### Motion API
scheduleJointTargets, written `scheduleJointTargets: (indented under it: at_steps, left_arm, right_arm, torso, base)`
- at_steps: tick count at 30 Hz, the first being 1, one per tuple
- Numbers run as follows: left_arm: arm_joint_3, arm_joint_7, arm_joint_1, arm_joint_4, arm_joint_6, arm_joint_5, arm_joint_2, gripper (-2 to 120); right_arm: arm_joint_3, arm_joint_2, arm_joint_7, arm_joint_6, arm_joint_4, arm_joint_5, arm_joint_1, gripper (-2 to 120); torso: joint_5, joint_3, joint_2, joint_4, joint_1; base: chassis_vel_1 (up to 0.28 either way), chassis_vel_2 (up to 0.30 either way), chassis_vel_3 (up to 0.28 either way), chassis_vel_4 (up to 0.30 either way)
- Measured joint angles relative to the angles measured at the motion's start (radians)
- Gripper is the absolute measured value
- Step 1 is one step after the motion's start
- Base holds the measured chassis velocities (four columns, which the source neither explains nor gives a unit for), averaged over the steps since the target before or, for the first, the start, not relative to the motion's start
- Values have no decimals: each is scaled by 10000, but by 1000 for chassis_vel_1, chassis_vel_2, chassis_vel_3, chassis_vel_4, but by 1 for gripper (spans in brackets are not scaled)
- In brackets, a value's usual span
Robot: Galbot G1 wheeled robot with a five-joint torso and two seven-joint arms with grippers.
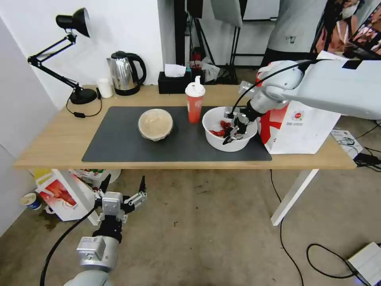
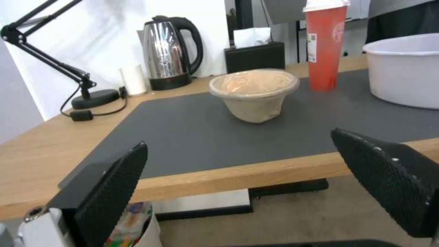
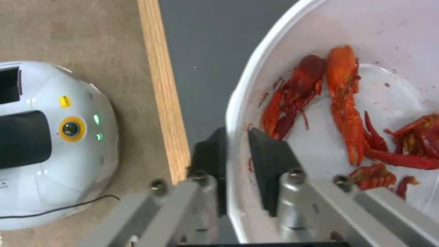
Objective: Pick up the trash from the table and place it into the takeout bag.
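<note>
The wide white bowl (image 1: pixel 229 129) with red crayfish shells (image 3: pixel 343 103) sits on the right of the dark mat (image 1: pixel 119 147). My right gripper (image 1: pixel 231 138) is shut on its near rim (image 3: pixel 235 147), one finger outside the wall and one inside. The red drink cup (image 1: pixel 195 103) stands just left of that bowl. The beige clear-lidded bowl (image 1: pixel 155 124) rests mid-mat. At the table's (image 1: pixel 51 139) right end stands the white takeout bag (image 1: pixel 301 127), partly hidden by my right arm. Below the table's front edge, my left gripper (image 1: pixel 124 180) hangs open and holds nothing.
Along the back edge stand a black desk lamp (image 1: pixel 73 51), a small white cup (image 1: pixel 105 87), a steel kettle (image 1: pixel 125 73) and a black tissue box (image 1: pixel 172 81). A smaller red-and-white bag (image 1: pixel 59 194) sits on the floor under the table's left end. Cables lie at the right.
</note>
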Motion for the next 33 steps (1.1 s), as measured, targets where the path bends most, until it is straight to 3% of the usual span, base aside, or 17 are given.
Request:
scheduleJointTargets:
  at_steps: [5,33]
  left_arm:
    - [0,0,0,0,0,0,0,100]
    - [0,0,0,1,0,0,0,100]
  right_arm:
    - [-19,26,-11,-1,44,0,40,0]
    - [-18,266,-587,3,102,-50,385,0]
  torso:
    - [-1,0,1,0,0]
    - [0,0,1,0,0]
  base:
    - [0,0,0,0]
    - [0,0,0,0]
